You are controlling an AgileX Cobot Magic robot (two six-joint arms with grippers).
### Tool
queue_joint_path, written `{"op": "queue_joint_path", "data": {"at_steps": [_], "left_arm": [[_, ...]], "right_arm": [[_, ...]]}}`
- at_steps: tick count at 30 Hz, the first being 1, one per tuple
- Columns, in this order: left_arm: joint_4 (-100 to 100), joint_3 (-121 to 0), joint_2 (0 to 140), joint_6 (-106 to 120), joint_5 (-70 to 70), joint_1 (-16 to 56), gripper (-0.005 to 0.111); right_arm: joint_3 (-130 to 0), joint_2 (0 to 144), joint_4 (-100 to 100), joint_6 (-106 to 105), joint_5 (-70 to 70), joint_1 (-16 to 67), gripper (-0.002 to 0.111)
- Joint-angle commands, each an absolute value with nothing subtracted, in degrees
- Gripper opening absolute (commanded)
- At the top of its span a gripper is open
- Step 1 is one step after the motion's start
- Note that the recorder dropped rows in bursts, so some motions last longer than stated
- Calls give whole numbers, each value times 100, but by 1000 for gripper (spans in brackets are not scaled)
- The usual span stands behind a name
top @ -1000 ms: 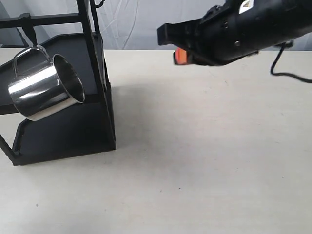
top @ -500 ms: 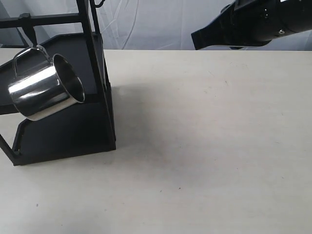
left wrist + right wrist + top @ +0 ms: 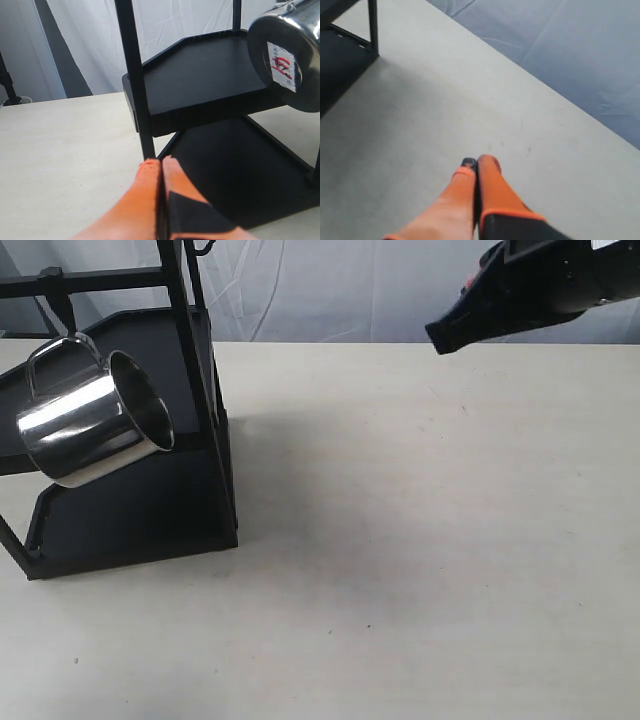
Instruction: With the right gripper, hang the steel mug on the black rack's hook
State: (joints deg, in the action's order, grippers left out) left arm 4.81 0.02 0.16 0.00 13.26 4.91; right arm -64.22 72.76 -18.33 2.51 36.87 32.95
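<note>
The steel mug (image 3: 92,423) hangs tilted by its thin handle (image 3: 45,348) from the hook (image 3: 63,308) under the black rack's (image 3: 130,515) top bar, its mouth facing right. In the left wrist view the mug's (image 3: 291,52) base with a sticker shows above the rack's trays (image 3: 210,65). My right gripper (image 3: 447,336) is far from the mug at the upper right, above the table, shut and empty; the right wrist view shows its orange fingers (image 3: 479,164) pressed together. My left gripper (image 3: 161,163) is shut too, just in front of a rack post (image 3: 134,80).
The beige table (image 3: 420,540) stretches to the right of the rack. A grey-blue cloth backdrop (image 3: 560,45) lies beyond its far edge. A corner of the rack's lower frame (image 3: 372,30) shows in the right wrist view.
My right arm has drawn back to the right and upward, away from the rack. The mug hangs still on the hook.
</note>
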Motion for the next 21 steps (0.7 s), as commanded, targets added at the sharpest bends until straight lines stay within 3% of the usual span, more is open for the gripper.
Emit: {"op": "queue_joint_path", "data": {"at_steps": [1, 6, 15, 21], "left_arm": [[480, 0, 0, 0, 1331, 523, 2], [480, 0, 0, 0, 1331, 523, 2], [480, 0, 0, 0, 1331, 523, 2], [480, 0, 0, 0, 1331, 523, 2]], "right_arm": [[-6419, 6738, -2069, 281, 4090, 3269, 0], [-6419, 5776, -2010, 286, 4447, 2674, 0], [-6152, 3813, -1134, 302, 4221, 625, 0], [-5046, 2507, -1134, 302, 4011, 261, 0]]}}
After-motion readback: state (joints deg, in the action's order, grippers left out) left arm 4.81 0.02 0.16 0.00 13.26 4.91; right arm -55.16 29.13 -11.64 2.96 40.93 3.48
